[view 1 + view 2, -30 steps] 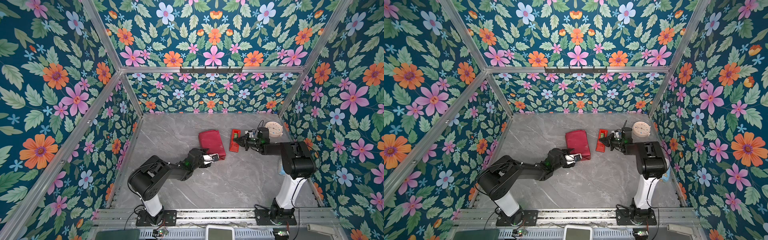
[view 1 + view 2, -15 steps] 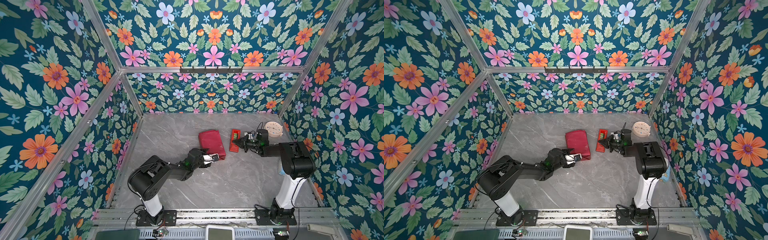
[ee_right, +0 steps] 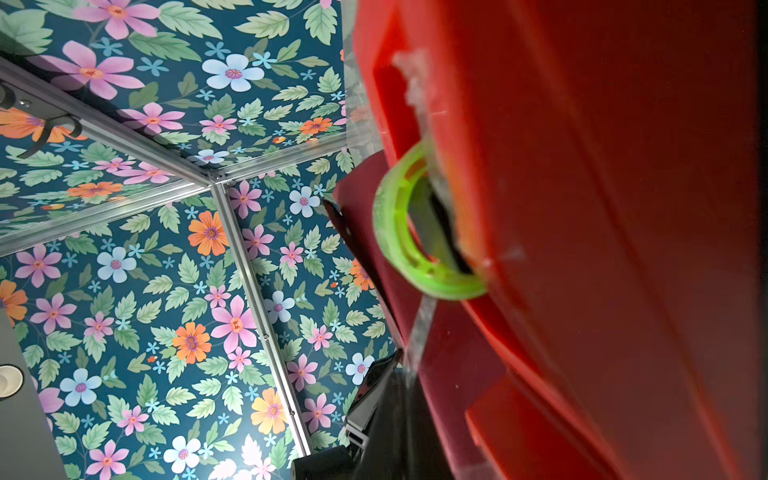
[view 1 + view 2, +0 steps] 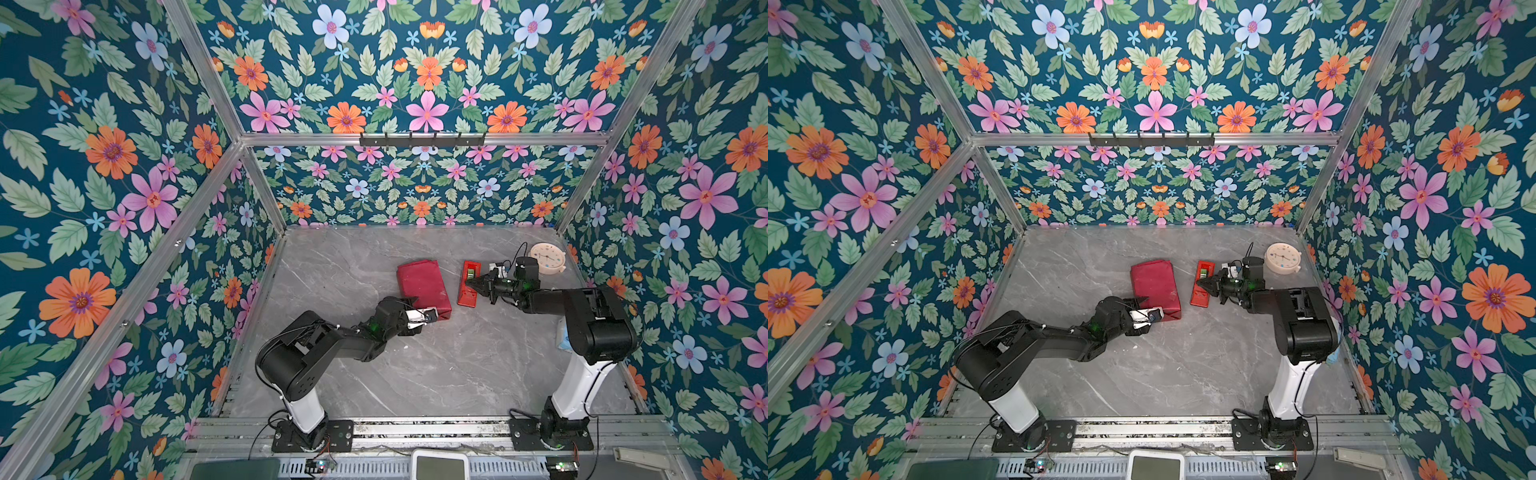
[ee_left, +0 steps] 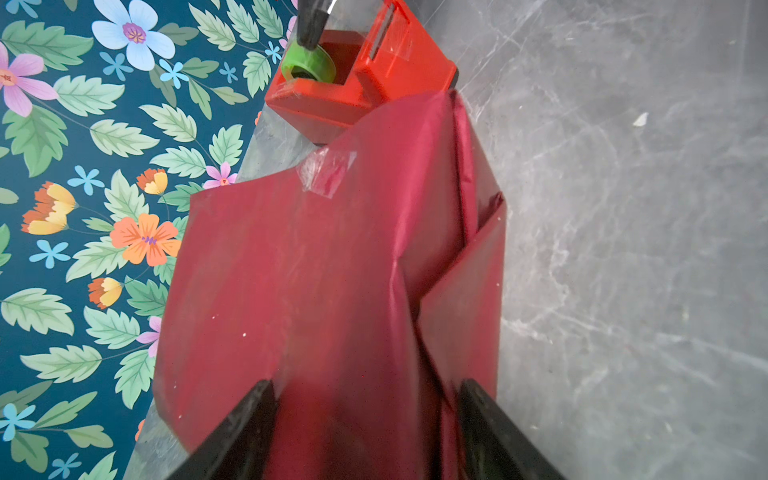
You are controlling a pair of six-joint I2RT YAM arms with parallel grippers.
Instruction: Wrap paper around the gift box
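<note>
The paper [image 4: 424,286] is dull maroon and folded around the gift box, which is hidden inside it; the parcel lies mid-table in both top views [image 4: 1156,286]. A piece of clear tape [image 5: 328,170] holds one flap. My left gripper [image 4: 420,311] is at the parcel's near end, open, its fingers [image 5: 249,424] astride the folded paper [image 5: 332,270]. My right gripper [image 4: 470,283] is shut at the red tape dispenser [image 4: 468,289]. A clear tape strip [image 3: 417,332] runs from the green roll [image 3: 399,249] to its closed tips [image 3: 399,374].
A round cream clock [image 4: 547,257] lies at the back right, just behind the right arm. Floral walls enclose the grey marble table [image 4: 457,374] on three sides. A small white scrap [image 4: 406,346] lies near the left arm.
</note>
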